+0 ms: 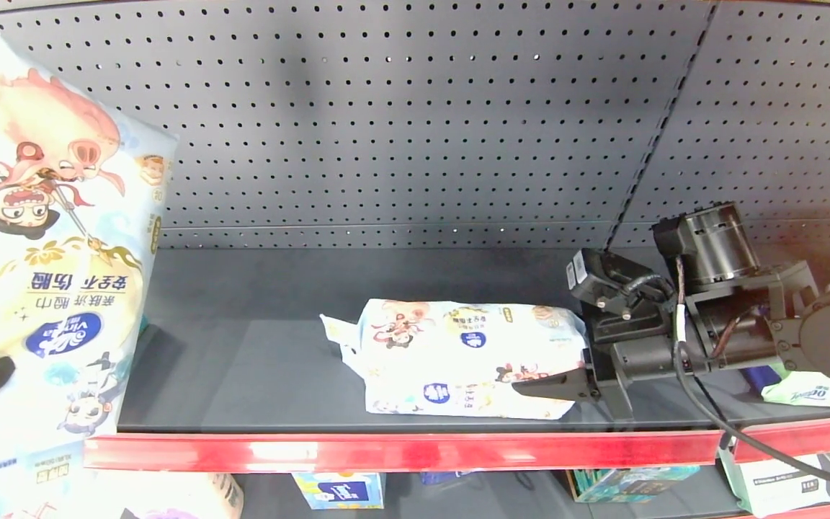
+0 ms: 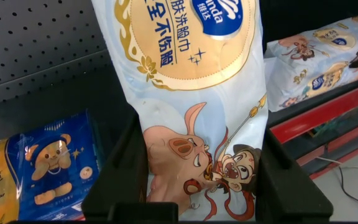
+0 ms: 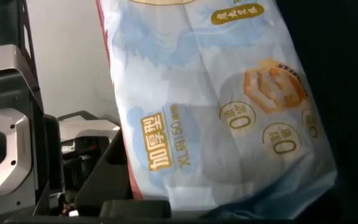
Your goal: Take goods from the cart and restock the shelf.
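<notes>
My left claw [image 2: 201,140] clamps the upright pack [image 1: 47,238], held between its fingers | my right claw [image 1: 530,353] grips the flat pack [image 1: 451,353], lying on the shelf [image 1: 242,346] between its fingers, well apart from my left claw

the left gripper [image 2: 201,165] stands with a dark finger [image 2: 126,165] pressed on either side of an upright pack [image 2: 197,93]. the right arm [image 1: 826,339] comes in level from the right (wrist [image 1: 710,317] turned sideways), and the right gripper [image 1: 534,360] clasps a lying pack [image 1: 458,353], front finger [image 1: 552,386] along the pack's near face.
</notes>
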### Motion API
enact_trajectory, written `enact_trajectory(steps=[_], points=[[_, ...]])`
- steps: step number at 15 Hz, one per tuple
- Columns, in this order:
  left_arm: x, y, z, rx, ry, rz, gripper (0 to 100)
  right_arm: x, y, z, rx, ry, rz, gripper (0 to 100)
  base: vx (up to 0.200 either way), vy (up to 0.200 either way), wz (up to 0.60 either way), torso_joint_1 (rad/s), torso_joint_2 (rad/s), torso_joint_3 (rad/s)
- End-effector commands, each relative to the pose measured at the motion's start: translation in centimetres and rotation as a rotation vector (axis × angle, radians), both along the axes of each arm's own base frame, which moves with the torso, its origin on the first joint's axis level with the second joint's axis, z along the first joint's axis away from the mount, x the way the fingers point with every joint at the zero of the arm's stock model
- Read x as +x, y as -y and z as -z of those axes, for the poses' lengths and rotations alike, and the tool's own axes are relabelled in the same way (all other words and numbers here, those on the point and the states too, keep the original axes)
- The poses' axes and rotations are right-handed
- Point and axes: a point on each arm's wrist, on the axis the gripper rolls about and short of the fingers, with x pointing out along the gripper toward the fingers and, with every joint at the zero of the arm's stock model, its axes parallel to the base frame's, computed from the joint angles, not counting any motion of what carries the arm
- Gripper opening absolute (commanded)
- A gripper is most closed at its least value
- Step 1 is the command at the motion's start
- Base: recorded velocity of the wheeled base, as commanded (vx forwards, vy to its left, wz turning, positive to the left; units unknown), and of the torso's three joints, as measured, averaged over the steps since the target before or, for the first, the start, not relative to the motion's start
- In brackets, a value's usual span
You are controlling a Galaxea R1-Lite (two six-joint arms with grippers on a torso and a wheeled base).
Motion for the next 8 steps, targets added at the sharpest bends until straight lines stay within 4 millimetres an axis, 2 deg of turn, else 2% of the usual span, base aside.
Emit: enact_trajectory(steps=[1,8], points=[[0.12,0.02,0.12,0.001,-0.008,0.0,0,-0.21,-0.29,0.0,0.002,0.0,-0.015,0,0.0,0.0,0.0,0.0,0.0,0.0],[0.3,0.05,0.16,0.002,-0.015,0.0,0,-0.95,-0.41,0.88,-0.019,-0.03,-0.033,0,0.0,0.0,0.0,0.0,0.0,0.0]])
